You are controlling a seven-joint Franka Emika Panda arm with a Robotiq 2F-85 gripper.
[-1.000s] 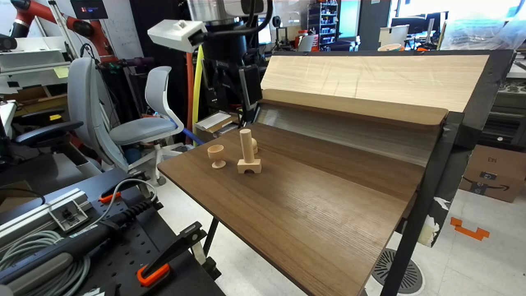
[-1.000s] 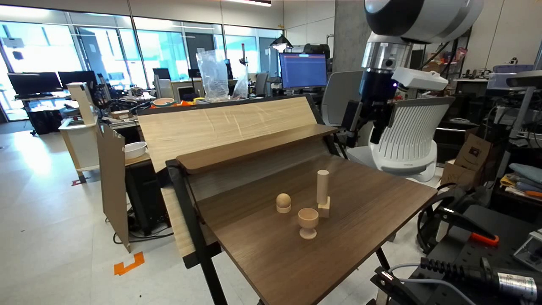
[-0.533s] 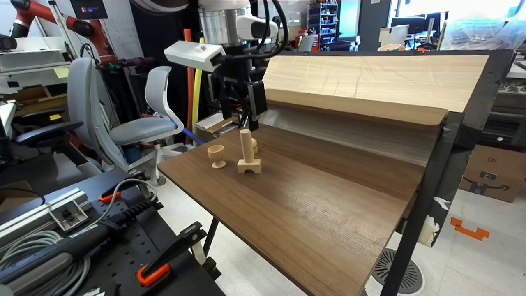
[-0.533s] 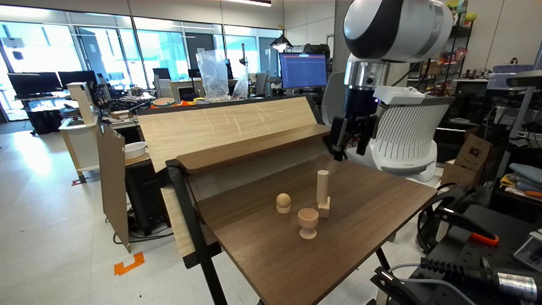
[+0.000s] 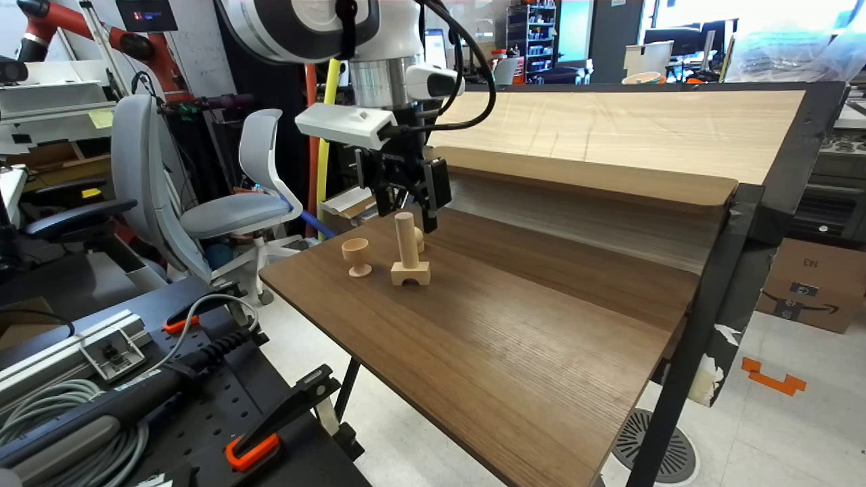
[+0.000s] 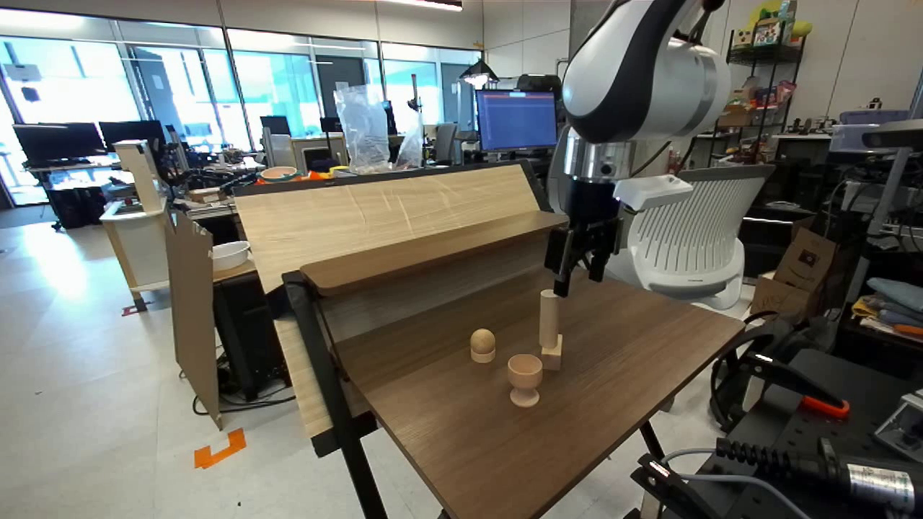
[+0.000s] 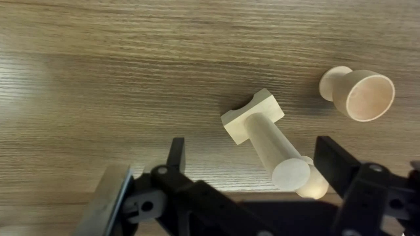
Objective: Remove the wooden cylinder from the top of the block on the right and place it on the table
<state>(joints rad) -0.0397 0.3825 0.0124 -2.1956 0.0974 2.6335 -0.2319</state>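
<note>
The wooden cylinder (image 5: 407, 240) stands upright on the low arched block (image 5: 410, 274), which rests on the dark-brown table (image 5: 514, 352). Both also show in an exterior view, the cylinder (image 6: 549, 318) above the block (image 6: 551, 357). My gripper (image 5: 407, 218) is open and empty, near the cylinder's top and a little behind it. An exterior view shows the gripper (image 6: 579, 285) just above and beside the cylinder's top. In the wrist view the cylinder (image 7: 272, 147) leans through perspective into the gap of the gripper (image 7: 251, 139), nearer the right finger. Neither finger visibly touches it.
A wooden egg cup (image 6: 525, 371) stands close to the block. A squat round wooden piece (image 6: 482, 344) stands on its other side, partly behind the cylinder in the wrist view (image 7: 313, 186). A raised ledge (image 5: 582, 176) and slanted panel (image 5: 609, 128) border the table.
My gripper has come down and moved over the table towards the cylinder's top. It stays open. The cylinder, block and other wooden pieces have not moved.
</note>
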